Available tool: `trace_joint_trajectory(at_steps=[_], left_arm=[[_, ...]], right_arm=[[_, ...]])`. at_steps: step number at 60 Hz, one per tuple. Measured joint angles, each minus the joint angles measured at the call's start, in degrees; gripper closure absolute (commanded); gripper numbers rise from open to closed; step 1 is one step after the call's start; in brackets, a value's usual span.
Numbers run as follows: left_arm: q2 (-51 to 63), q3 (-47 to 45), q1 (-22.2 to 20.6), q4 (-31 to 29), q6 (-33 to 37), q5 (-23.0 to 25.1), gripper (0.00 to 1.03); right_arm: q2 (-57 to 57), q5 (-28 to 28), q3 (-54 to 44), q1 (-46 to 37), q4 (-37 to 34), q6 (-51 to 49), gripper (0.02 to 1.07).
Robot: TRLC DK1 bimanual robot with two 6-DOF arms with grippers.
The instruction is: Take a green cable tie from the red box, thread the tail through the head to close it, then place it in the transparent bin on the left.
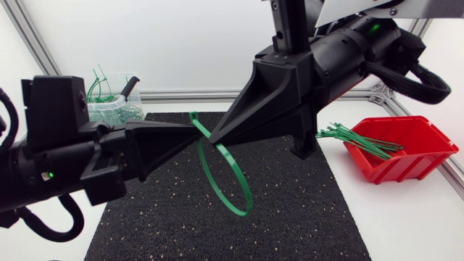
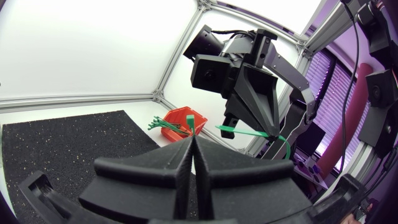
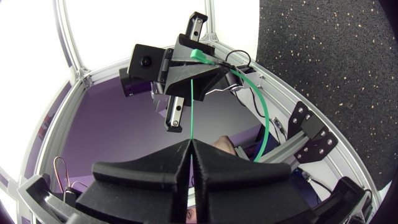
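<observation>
A green cable tie (image 1: 236,177) hangs as a loop above the black mat, held between both grippers at mid-table. My left gripper (image 1: 193,129) is shut on its upper end; in the right wrist view the tie's head (image 3: 199,55) shows at that gripper's tip. My right gripper (image 1: 216,138) is shut on the strand right beside it, and a thin green tail (image 3: 193,106) runs from its tips (image 3: 191,144) across to the left gripper. From the left wrist, the tie (image 2: 249,132) shows at the right gripper ahead of my own shut gripper (image 2: 193,139).
The red box (image 1: 413,156) at the right holds several green ties (image 1: 355,138) sticking out over its rim. The transparent bin (image 1: 119,109) at the back left has green ties in it. A black mat (image 1: 290,210) covers the table's middle.
</observation>
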Motion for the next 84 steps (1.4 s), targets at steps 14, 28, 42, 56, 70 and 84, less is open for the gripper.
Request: trace_joint_trajectory(at_steps=[14,28,42,56,70,84], left_arm=[[-0.8,0.0,-0.4,0.0,0.5,-1.1,1.00],[-0.9,-0.1,-0.7,0.0,0.8,-1.1,1.00],[-0.9,-0.1,-1.0,0.0,0.8,-1.3,1.00],[-0.9,-0.1,-1.1,0.0,0.8,-1.3,1.00],[-0.9,-0.1,-1.1,0.0,1.3,-1.6,1.00],[-0.9,-0.1,-1.1,0.0,1.5,-1.6,1.00]], right_arm=[[0.0,0.0,0.0,-0.2,0.0,-0.2,1.01],[0.3,0.0,0.0,-0.3,0.0,-0.2,1.01],[0.4,0.0,0.5,-0.3,0.0,-0.4,1.01],[1.4,0.0,1.1,-0.3,0.0,-0.4,1.01],[2.1,0.0,1.2,-0.3,0.0,-0.4,1.01],[2.3,0.0,1.6,-0.4,0.0,-0.4,1.01]])
